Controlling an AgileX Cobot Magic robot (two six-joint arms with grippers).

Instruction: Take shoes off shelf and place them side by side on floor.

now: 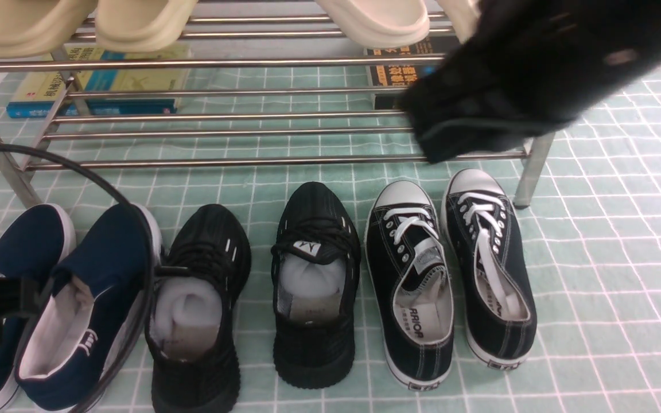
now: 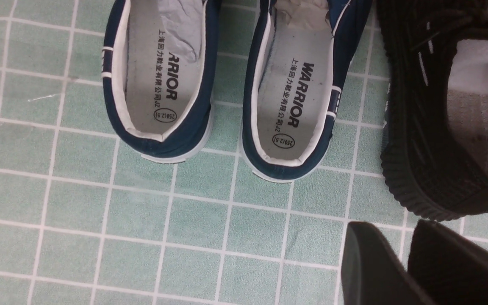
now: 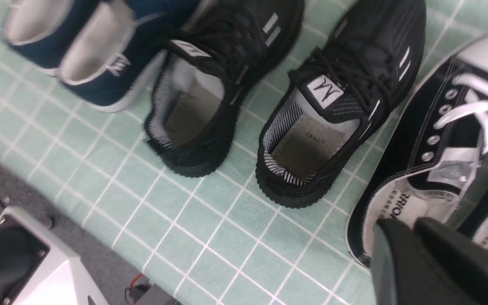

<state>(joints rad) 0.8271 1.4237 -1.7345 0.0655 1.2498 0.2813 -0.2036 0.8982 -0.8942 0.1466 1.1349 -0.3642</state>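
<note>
So, the shoes (image 1: 316,229) stand on the floor (image 1: 594,258), paper (image 1: 313,275) inside; left jaws part open and right jaws nearly shut, empty.

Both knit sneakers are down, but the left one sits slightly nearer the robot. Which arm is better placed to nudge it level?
Left. The left gripper hovers just behind the heel of that knit sneaker; the right arm is raised by the shelf, over the canvas sneakers.

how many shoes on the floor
6, in a row: two navy slip-ons on the left, the two black knit shoes in the middle, two white-toed canvas sneakers on the right. Others may sit off frame.
</note>
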